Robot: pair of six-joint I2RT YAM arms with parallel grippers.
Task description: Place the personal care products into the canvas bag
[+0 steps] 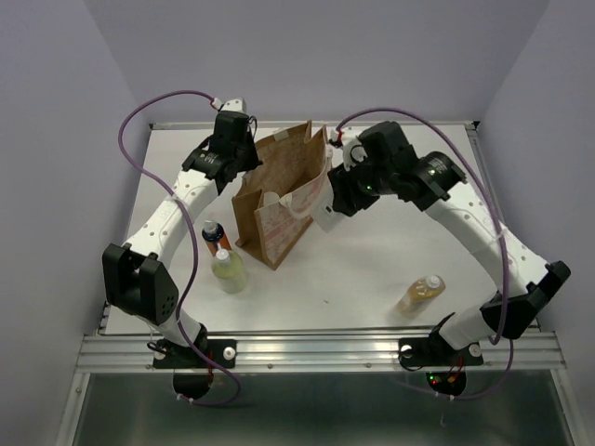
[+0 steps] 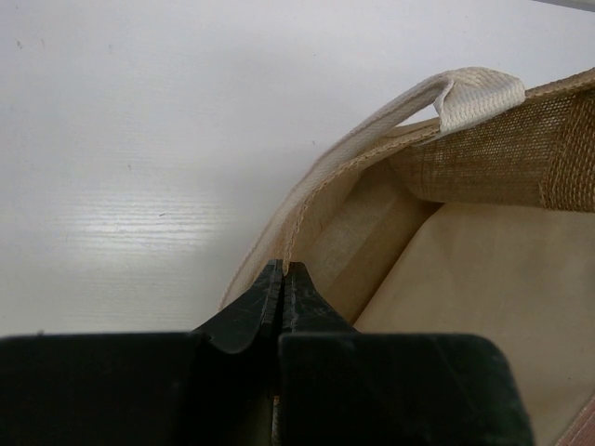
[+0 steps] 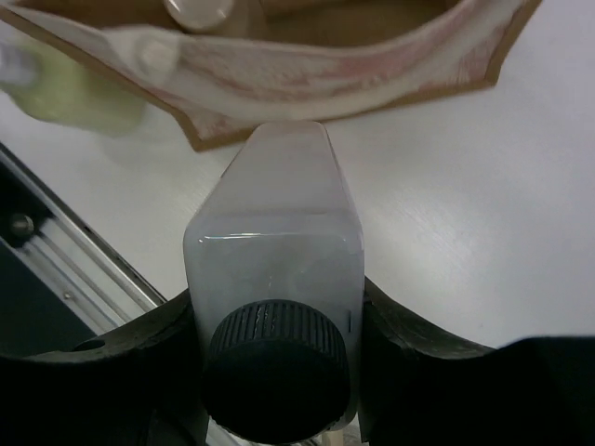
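Note:
The canvas bag stands upright at mid-table, mouth open. My left gripper is shut on its far left rim; in the left wrist view the shut gripper pinches the bag's edge below a cream strap handle. My right gripper is shut on the white square bottle with a black cap, held just right of the bag's patterned front panel. A pale round cap shows inside the bag. The orange bottle and the yellow-green bottle stand left of the bag. The amber bottle stands at front right.
The white table ends in a metal rail at the near edge. Purple cables loop over both arms. Grey walls close in the left, right and back sides.

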